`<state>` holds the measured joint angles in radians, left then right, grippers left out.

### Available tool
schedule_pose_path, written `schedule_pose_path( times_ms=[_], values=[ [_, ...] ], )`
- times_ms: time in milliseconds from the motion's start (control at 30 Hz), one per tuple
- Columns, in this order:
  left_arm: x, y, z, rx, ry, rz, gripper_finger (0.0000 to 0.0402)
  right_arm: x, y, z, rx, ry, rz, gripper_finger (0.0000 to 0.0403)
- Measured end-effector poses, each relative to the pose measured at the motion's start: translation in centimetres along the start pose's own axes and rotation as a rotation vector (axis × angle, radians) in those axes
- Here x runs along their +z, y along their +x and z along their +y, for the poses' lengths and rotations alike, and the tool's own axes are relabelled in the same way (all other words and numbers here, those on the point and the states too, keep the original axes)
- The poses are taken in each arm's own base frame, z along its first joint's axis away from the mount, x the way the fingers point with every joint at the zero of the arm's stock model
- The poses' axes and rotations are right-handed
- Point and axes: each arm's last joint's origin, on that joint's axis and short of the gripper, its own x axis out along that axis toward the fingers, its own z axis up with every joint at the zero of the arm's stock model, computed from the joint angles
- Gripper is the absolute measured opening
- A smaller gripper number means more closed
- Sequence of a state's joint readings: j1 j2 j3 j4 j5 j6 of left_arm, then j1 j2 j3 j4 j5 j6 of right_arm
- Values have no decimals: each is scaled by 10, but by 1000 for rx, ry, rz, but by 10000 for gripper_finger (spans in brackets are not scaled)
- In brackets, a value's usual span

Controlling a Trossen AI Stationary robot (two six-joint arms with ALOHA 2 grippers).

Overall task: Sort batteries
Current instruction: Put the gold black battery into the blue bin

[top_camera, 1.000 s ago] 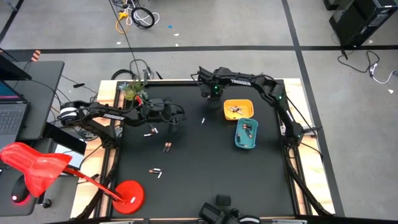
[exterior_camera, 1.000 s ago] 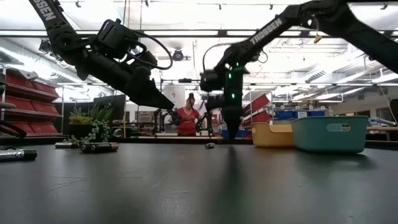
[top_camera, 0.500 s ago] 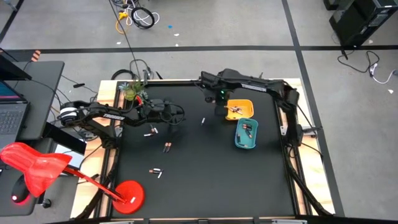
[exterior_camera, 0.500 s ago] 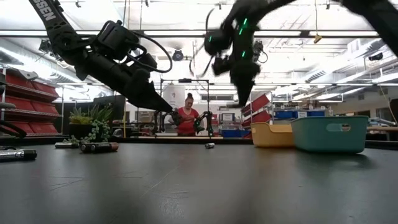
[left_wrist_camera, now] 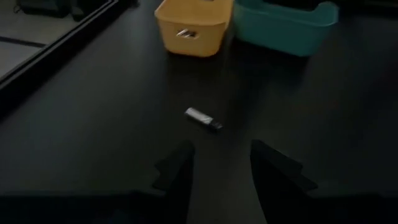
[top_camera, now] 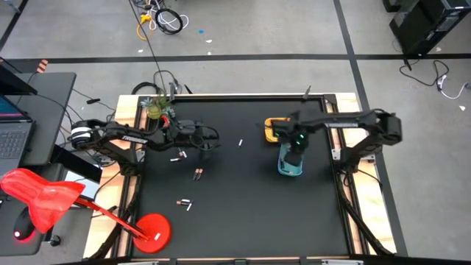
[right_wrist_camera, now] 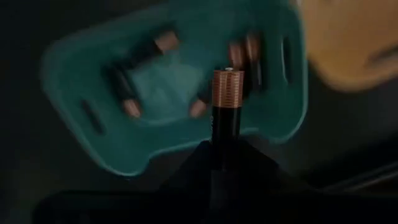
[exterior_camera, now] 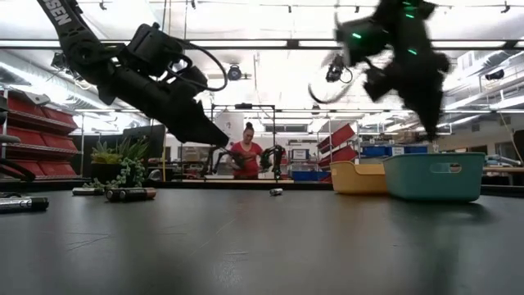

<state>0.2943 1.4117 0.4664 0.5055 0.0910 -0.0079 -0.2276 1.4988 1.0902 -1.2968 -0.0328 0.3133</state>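
Right arm swung from far table edge to over trays since earlier frame; left arm same spot.

Black table [top_camera: 243, 206]: big, flat.

Teal plastic tray [top_camera: 289, 168]: right gripper [top_camera: 296, 144] hangs straight above it. Yellow plastic tray [top_camera: 271, 129] just beside.

Left gripper [left_wrist_camera: 221, 163]: fingers apart, empty, low over table. Small silver-and-dark battery [left_wrist_camera: 203, 118] lies ahead of it, long side slanting across gap. Left arm nearer.

Dark battery with copper end [right_wrist_camera: 226, 102]: pinched in right fingers, copper end pointing down at teal tray. Drop looks next.
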Motion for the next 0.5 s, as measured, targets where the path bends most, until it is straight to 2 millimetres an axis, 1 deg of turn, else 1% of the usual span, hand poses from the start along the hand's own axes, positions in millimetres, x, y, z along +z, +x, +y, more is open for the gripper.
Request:
schedule_pose_path(
  times_ms=[67, 133, 267, 333, 367, 433, 500],
  values=[
    [1, 0, -6, -20, 2, -13, 161, -9, 19, 0, -25, 39, -43, 84],
    [2, 1, -11, -40, -4, -23, 161, -11, 36, 2, -4, 54, -101, 107],
    [2, 1, -19, -69, -17, -21, 161, -13, 49, 8, 25, 67, -151, 146],
    [0, 1, -23, -80, -18, -2, 161, -15, 50, 11, 6, 70, -134, 158],
    [-1, 1, -25, -83, -16, 11, 161, -17, 48, 12, 0, 73, -120, 163],
    [-4, 1, -28, -79, -13, 36, 161, -19, 37, 16, -9, 99, -105, 168],
    [-7, 0, -32, -83, -24, 72, 161, -22, 24, 24, -30, 105, -142, 170]
  ],
)
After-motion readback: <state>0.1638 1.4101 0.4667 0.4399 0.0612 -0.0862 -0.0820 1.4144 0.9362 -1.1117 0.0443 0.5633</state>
